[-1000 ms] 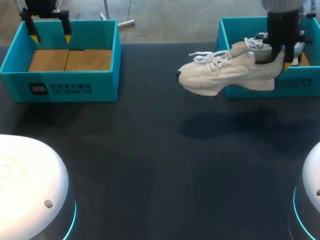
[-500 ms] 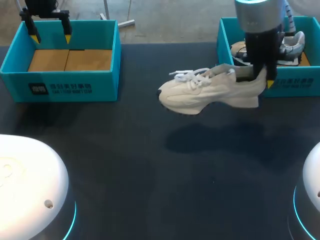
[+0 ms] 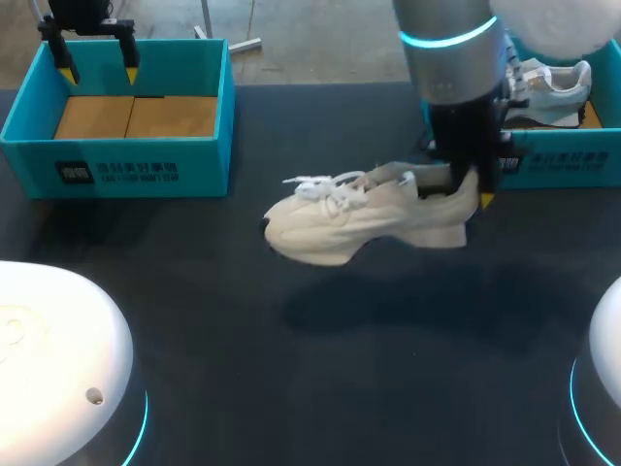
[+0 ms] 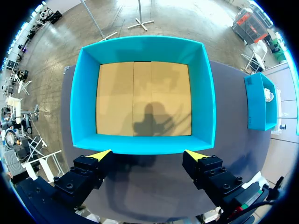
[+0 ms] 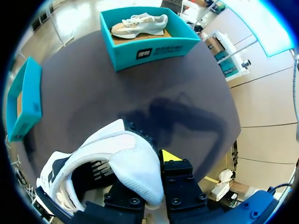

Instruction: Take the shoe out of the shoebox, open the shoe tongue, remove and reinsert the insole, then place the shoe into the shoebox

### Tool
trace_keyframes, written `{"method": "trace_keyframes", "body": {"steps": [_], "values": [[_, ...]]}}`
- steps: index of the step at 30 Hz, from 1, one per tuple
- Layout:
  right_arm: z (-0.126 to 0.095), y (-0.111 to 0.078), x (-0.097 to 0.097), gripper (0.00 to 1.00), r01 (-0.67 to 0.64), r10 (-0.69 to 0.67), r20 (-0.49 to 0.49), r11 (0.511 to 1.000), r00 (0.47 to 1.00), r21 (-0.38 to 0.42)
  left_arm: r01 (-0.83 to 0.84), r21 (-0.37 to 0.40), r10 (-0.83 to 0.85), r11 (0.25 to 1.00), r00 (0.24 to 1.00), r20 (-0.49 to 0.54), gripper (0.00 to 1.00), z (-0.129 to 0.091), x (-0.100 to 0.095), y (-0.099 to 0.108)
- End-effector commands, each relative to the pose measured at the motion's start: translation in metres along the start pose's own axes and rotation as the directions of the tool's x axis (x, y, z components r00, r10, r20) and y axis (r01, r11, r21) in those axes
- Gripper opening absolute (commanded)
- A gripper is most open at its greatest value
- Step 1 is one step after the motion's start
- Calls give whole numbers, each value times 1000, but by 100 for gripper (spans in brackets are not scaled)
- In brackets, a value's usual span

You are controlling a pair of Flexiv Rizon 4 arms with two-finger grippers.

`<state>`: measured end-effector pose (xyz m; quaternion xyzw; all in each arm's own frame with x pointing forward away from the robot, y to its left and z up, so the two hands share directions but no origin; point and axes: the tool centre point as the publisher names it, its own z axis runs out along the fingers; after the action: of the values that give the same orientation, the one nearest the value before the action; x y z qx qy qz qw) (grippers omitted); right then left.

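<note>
Your right gripper (image 3: 471, 190) clamps only the heel of the cream shoe (image 3: 340, 221), held above the table (image 3: 291, 388), so the hanging toe could twist it loose. Your left gripper (image 4: 148, 156) hangs open over an empty box (image 4: 208, 107).

Dark matte counter (image 3: 291, 388). Two open teal shoeboxes sit directly on it, both along the far edge and well apart. The left shoebox (image 3: 116, 173) is at the far left corner, brown cardboard floor showing. The right shoebox (image 3: 568, 163) is at the far right, partly hidden by an arm. A soft shadow falls across the counter's middle.
</note>
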<state>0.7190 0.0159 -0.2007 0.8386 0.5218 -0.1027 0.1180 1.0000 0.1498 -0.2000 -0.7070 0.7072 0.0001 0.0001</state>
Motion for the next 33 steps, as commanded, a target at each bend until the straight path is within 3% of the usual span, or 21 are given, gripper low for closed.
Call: {"method": "trace_keyframes", "body": {"steps": [1, 6, 23, 33], "values": [[7, -25, 16, 0, -8, 8, 11, 1000, 1000, -8, 0, 0, 0, 1000, 1000, 0, 100, 0, 0, 0], [17, -38, 28, 0, -3, 3, 31, 1000, 1000, 1, 0, 0, 0, 1000, 1000, 0, 100, 0, 0, 0], [17, -38, 28, 0, -3, 3, 31, 1000, 1000, 1, 0, 0, 0, 1000, 1000, 0, 100, 0, 0, 0], [38, -39, 67, 0, -45, 45, -9, 999, 999, 14, 0, 0, 0, 1000, 1000, 0, 100, 0, 0, 0]]}}
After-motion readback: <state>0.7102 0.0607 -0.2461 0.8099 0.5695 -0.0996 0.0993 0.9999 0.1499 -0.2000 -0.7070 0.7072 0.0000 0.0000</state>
